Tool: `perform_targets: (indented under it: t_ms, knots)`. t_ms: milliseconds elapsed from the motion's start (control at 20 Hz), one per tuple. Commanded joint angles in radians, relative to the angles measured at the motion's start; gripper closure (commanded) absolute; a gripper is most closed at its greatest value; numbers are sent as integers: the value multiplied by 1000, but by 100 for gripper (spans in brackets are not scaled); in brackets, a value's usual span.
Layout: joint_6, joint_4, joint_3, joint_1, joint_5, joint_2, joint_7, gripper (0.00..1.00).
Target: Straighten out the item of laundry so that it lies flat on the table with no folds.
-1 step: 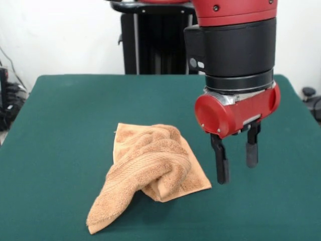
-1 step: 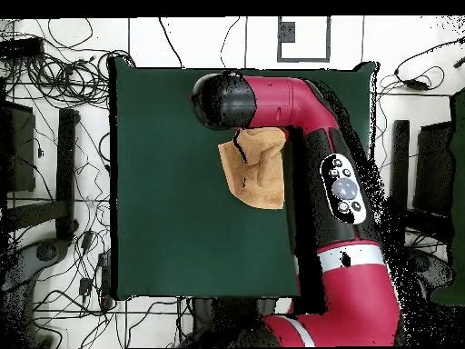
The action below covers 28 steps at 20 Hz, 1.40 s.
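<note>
The orange-tan towel (image 1: pixel 150 168) lies crumpled on the dark green table (image 1: pixel 65 125), bunched into thick folds with one rolled end trailing toward the front edge. A ribbed band shows across the rolled part. My gripper (image 1: pixel 235 163) hangs just to the right of the towel, a little above the tabletop, open, with nothing between its two black fingers (image 1: pixel 219 163). In the overhead view the towel (image 2: pixel 259 173) shows partly under the red and black arm (image 2: pixel 272 100), which hides the gripper.
The arm's big red and black wrist (image 1: pixel 233 55) fills the upper right of the front view. Green felt (image 2: pixel 173 209) spreads wide around the towel. Cables and stands (image 2: pixel 54 136) lie on the floor beyond the table's edges.
</note>
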Motion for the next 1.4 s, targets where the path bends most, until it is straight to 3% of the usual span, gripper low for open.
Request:
perform_targets:
  t_ms: [50, 500, 1400]
  knots:
    - [96, 30, -32, 31, -16, 54, 81, 0]
    - [47, 124, -73, 3, -19, 31, 122, 0]
    - [76, 117, -128, 29, -14, 19, 90, 0]
